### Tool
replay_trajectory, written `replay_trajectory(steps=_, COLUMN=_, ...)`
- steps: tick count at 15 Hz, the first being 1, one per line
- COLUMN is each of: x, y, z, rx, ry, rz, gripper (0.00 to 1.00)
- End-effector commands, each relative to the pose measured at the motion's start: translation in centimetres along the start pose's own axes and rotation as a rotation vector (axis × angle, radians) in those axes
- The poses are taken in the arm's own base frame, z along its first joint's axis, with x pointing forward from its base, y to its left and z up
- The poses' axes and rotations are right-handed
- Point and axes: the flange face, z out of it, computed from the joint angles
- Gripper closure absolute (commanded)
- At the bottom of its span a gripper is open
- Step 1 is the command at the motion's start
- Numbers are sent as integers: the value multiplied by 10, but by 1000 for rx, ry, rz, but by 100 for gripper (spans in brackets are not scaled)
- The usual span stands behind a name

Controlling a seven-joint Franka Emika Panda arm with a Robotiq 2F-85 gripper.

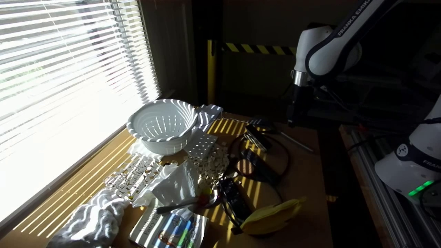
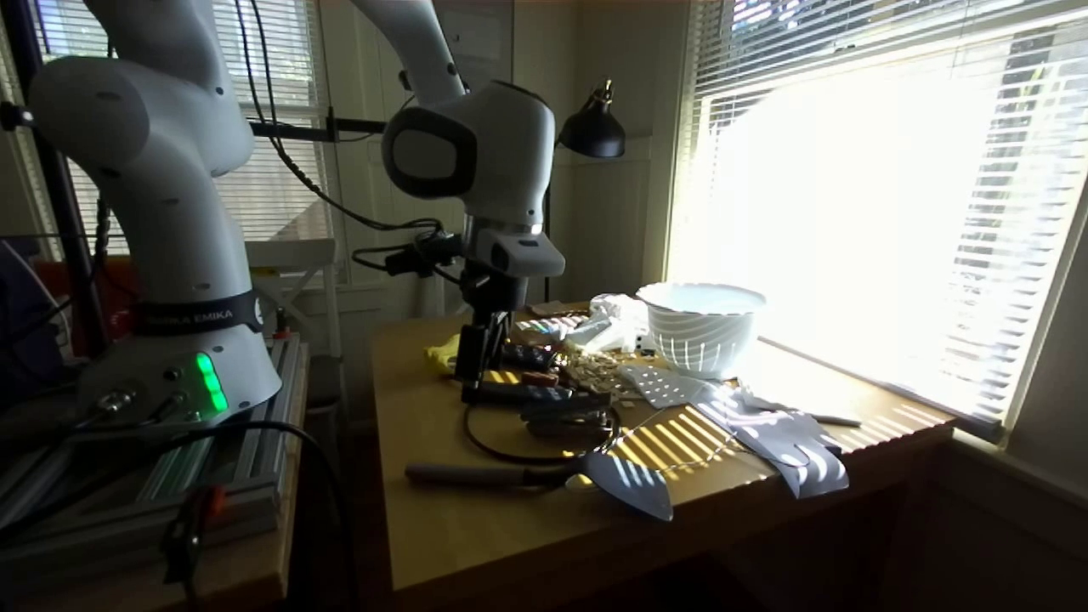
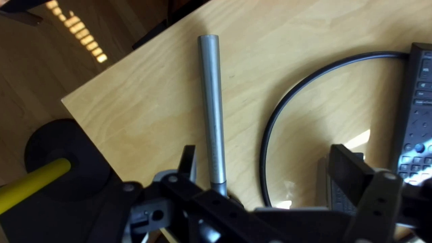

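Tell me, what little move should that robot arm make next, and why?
Perhaps ease the gripper sideways toward the gray spatula handle before any lowering: in the wrist view its jaws stand open, but the handle shows well off-centre between them, and the black cable shows in the gap too.

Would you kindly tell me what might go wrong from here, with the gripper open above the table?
In the wrist view, the black cable shows between the jaws of the open gripper, so lowering and closing there might snag it.
In an exterior view, the spatula lies with its blade at the edge of the table, so a bump might send it off.
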Motion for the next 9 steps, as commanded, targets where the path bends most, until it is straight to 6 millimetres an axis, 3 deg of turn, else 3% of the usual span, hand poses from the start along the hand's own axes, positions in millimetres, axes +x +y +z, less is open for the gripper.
replay_trajectory(steps=1, x=32, y=5, z=35, rx=13, ry=-2, rz=74, gripper=0)
replay_trajectory(steps=7, x=83, y=23, z=74, rx=-74, ry=25, rz=192, gripper=0)
replay_trajectory(steps=8, x=65, y=20, z=54, rx=-31, ry=23, rz=159, gripper=0)
replay_trajectory(steps=9, x=69, y=21, z=61, rx=-39, ry=18, rz=164, gripper=0)
